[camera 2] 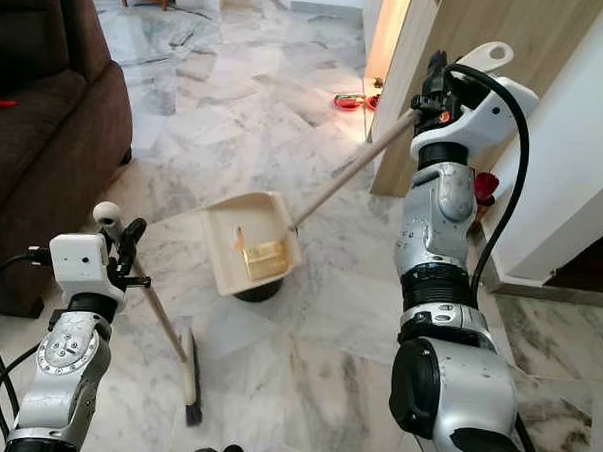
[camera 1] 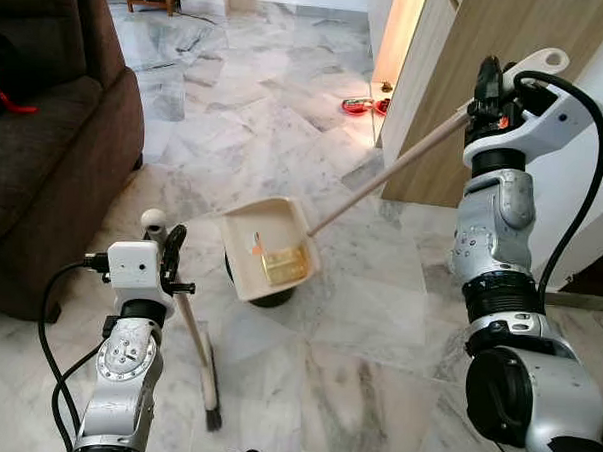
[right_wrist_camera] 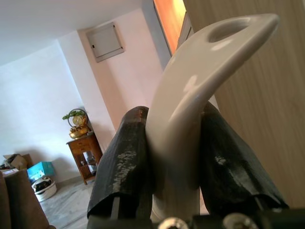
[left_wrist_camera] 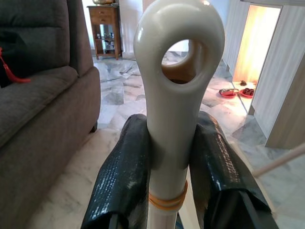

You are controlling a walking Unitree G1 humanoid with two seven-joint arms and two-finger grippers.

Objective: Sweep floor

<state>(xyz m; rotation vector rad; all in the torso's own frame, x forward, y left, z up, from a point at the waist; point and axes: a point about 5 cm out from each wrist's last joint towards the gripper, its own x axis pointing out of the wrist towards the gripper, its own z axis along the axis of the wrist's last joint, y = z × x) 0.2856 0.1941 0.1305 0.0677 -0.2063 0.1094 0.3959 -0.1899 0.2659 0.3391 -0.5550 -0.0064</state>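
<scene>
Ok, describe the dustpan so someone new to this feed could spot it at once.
Start at the brown sofa on the robot's left, then move across the marble floor toward the wooden panel. The dustpan is midway, a cream open tray with yellowish scraps inside, on a long pale handle held up by the right pincer. Unlike the broom in the left pincer, it is a box, not bristles.

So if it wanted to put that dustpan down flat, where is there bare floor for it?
Bare marble lies between the dustpan and the wooden panel, and farther back between the sofa and the lit doorway. It is crowded near the robot's left side: the broom, held by the left gripper, stands there. The right gripper holds the dustpan's handle.
</scene>
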